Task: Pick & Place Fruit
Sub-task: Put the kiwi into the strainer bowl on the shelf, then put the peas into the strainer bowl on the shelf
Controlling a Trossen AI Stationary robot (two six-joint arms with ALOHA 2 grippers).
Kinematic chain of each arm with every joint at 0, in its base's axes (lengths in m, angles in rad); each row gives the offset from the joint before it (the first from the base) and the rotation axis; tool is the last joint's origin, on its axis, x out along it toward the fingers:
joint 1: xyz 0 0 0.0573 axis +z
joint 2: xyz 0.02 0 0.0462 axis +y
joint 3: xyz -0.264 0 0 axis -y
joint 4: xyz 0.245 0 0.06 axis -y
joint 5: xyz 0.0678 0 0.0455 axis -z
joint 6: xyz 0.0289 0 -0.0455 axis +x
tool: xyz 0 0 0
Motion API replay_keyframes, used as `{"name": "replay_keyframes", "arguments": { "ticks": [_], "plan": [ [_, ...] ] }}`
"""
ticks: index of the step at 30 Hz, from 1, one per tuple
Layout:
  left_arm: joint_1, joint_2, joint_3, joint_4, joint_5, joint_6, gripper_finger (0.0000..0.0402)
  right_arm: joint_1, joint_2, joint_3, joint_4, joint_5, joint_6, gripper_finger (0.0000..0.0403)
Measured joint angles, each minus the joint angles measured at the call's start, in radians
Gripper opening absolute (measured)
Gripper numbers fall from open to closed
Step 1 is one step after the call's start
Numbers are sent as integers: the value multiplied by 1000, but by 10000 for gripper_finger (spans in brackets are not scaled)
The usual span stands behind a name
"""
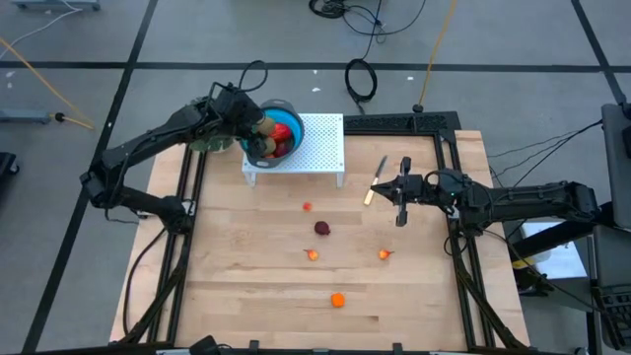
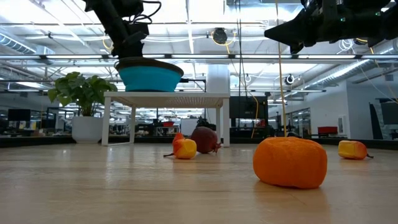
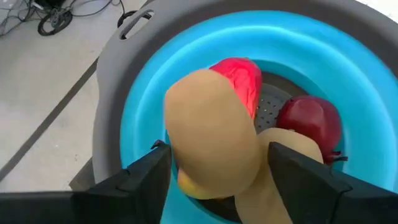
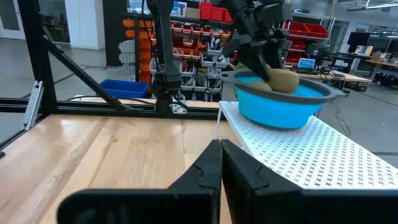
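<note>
A blue bowl with a grey rim stands on a white perforated stand at the far side. In it lie a red piece, a dark red ball and a tan oval. My left gripper is over the bowl, opening around another olive-brown oval. On the table lie a dark red ball, three small orange-red bits and an orange ball. My right gripper hangs shut and empty above the table's right part. My left gripper is opening around the olive-brown oval near its lower end, one finger on each side. The fingers come from above, pointing down into the bowl. The oval is just above the fruit in the bowl; whether it rests on them I cannot tell.
A pale-handled knife lies just left of my right gripper. A green plant stands beside the bowl at the stand's left. Black frame rails run along the table's left, right and far right edges. Bare wood lies toward the near edge.
</note>
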Motion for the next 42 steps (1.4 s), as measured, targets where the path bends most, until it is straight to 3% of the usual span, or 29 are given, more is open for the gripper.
{"name": "replay_keyframes", "arguments": {
  "ticks": [5, 12, 16, 24, 35, 42],
  "plan": [
    [0, -35, -1, 0, -45, 6, 301, 0, 0, 0, 5, -2, 1, 1],
    [-46, -165, 0, -6, -41, -232, 302, 3, 0, 0, 55, -5, 29, 1],
    [-132, -234, -18, 1, -41, -271, 266, 3, 2, 0, 52, -6, 34, 1],
    [-310, -317, -115, 34, -75, -397, 156, 3, 12, 0, 41, -8, 26, 1],
    [-507, -447, -406, 402, -110, -524, 14, 3, 12, 0, -8, -131, 73, 1],
    [-625, -508, -528, 551, -153, -538, 15, 38, 11, 1, -88, -270, 107, 0]
  ]
}}
